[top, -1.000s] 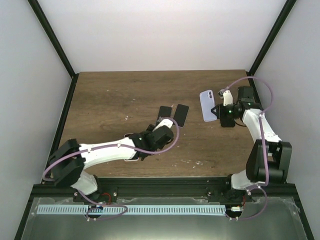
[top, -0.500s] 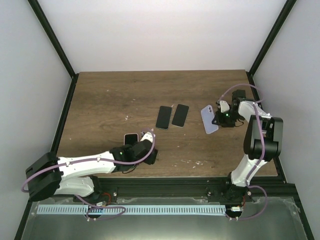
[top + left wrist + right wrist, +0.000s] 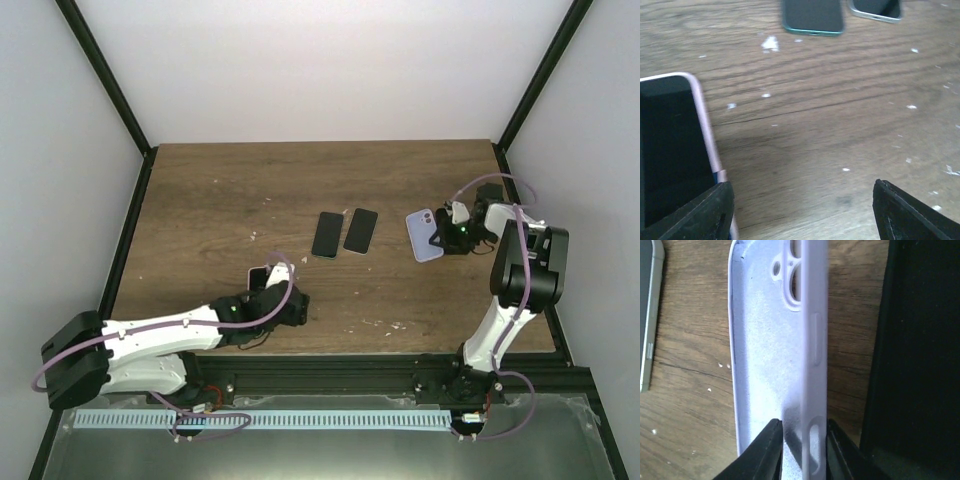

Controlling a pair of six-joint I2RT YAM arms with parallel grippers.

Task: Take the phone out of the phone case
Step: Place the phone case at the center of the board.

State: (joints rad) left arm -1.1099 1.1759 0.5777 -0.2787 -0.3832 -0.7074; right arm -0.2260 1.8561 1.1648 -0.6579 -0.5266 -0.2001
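Observation:
The phone (image 3: 670,150), dark screen up with a pink rim, lies flat on the table (image 3: 200,200) just left of my left gripper (image 3: 800,212); it also shows in the top view as the phone (image 3: 261,276). That left gripper (image 3: 281,291) is open and holds nothing, its left finger right by the phone's edge. The lilac phone case (image 3: 765,355), empty with its camera cut-outs showing, lies at the right as the case (image 3: 423,236). My right gripper (image 3: 802,447) straddles the case's side wall, slightly open, with a gap on the inner side; in the top view the right gripper (image 3: 443,238) sits at the case's right edge.
Two more dark phones lie side by side mid-table: one (image 3: 327,235) with a teal edge (image 3: 812,17), the other (image 3: 361,230) silver-edged (image 3: 875,9). A black surface (image 3: 915,360) fills the right of the right wrist view. Black posts frame the table.
My left arm drew back toward the near left, leaving the phone on the table, and its jaws widened. The right gripper lowered the case flat and its jaws loosened.

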